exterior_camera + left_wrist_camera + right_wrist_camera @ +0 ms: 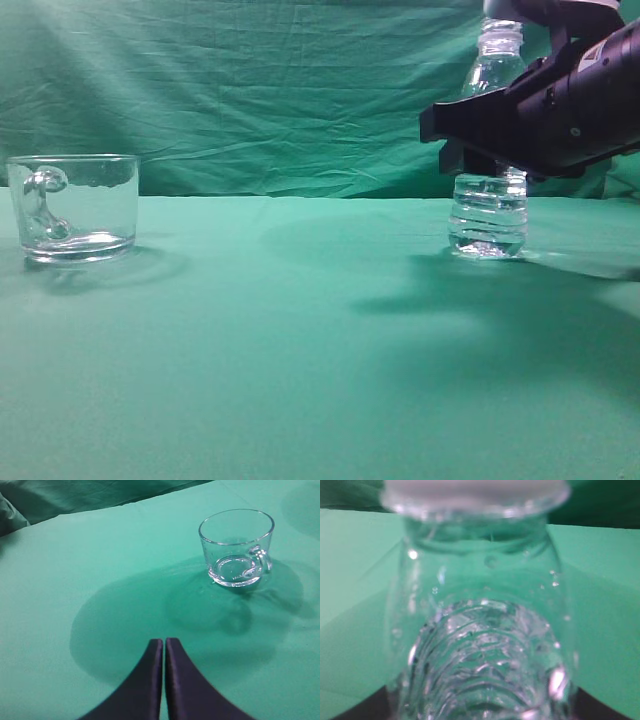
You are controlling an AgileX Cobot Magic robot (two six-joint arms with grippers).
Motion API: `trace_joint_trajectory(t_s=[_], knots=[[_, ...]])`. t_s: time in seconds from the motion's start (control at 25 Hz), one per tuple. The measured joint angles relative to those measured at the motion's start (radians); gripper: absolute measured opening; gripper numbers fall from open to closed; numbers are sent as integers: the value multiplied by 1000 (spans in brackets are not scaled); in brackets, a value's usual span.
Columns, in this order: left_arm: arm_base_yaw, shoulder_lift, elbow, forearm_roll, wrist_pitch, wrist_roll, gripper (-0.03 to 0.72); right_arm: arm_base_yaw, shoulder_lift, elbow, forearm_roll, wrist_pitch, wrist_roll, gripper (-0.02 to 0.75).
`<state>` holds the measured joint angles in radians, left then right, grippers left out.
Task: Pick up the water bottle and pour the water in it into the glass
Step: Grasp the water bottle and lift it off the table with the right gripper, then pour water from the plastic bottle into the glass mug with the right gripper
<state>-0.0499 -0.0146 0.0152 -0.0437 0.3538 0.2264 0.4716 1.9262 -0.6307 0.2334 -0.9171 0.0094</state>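
Exterior view: right tool (490, 160) straddles the bottle (488, 215) near the worktop's right edge; it's gripping. Left tool (164, 647) is closed, empty. Next: lift, carry to the mug (75, 207).

1. The desk (300, 350) wears a plain mint-green cloth, darkened by soft shadow patches.
2. The backdrop (250, 90) is a deeper green fabric, creased all over.
3. The glass (75, 207) is clear and colourless, tinted green by the cloth behind it.
4. The water bottle (490, 215) is clear plastic with ridged rings round its lower body; the water (485, 660) inside is colourless, glinting white.
5. The right gripper (470, 130) is matt black; the left gripper (164, 647) is glossy dark purplish black.
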Motion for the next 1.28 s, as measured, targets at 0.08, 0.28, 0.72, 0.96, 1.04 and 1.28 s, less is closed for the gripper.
trace_joint_trajectory(t_s=[0.08, 0.28, 0.72, 0.96, 1.04, 1.28], knots=[[0, 0, 0, 0, 0, 0, 0, 0, 0, 0, -9, 2, -16, 377], [0, 0, 0, 0, 0, 0, 0, 0, -43, -4, -130, 89, -75, 377], [0, 0, 0, 0, 0, 0, 0, 2, -226, -228, -343, 597, -119, 326], [0, 0, 0, 0, 0, 0, 0, 46, -230, -405, -471, 837, -123, 326], [0, 0, 0, 0, 0, 0, 0, 67, -223, -452, -527, 866, -123, 326], [0, 0, 0, 0, 0, 0, 0, 140, -140, -581, -669, 958, -131, 326]])
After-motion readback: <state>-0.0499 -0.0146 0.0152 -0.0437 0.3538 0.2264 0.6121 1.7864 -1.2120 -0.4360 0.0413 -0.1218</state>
